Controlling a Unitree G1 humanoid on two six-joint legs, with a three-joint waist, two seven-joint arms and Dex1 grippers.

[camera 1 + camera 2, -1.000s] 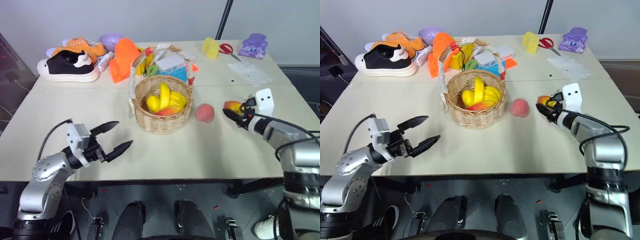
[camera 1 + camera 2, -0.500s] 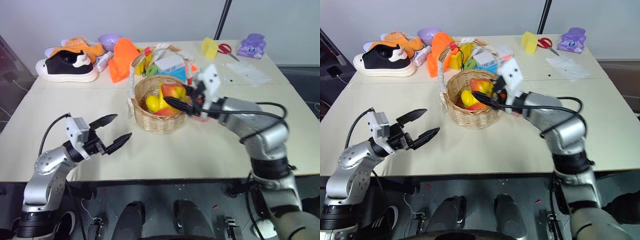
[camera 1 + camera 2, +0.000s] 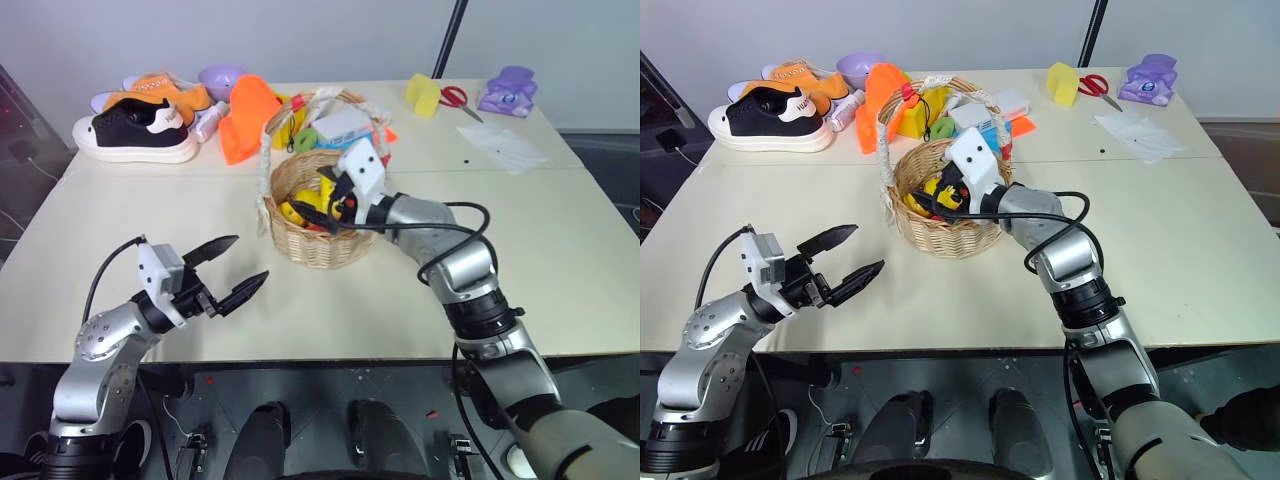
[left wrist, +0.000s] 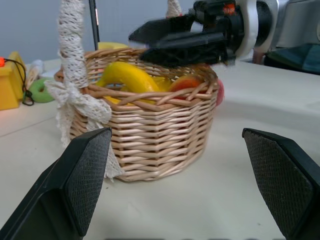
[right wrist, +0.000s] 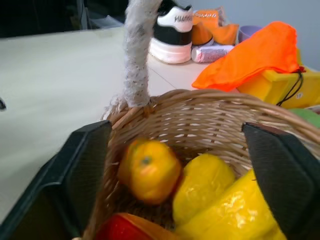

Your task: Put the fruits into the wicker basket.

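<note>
The wicker basket [image 3: 322,246] stands mid-table, its taped handle [image 3: 264,165] arching over it. My right gripper [image 3: 316,204] hovers over the basket's mouth, open, with nothing between its fingers. Below it, in the right wrist view, the yellow-orange fruit [image 5: 148,171] lies inside the basket beside other yellow fruits [image 5: 227,200]. A sliver of the pink-red peach [image 4: 219,92] peeks out behind the basket's far side in the left wrist view; my right arm hides it from the head views. My left gripper [image 3: 250,260] is open and empty, low over the table's near left, pointing at the basket.
Along the back edge lie a black-and-white shoe [image 3: 135,135], an orange cloth [image 3: 248,115], a purple bowl [image 3: 220,78], boxes [image 3: 340,125] right behind the basket, scissors [image 3: 452,97], a purple item [image 3: 507,90] and a clear bag [image 3: 505,145].
My right arm swung left from the table's right side to the basket with the yellow-orange fruit, then opened; the fruit now lies in the basket. The left arm has stayed put.
</note>
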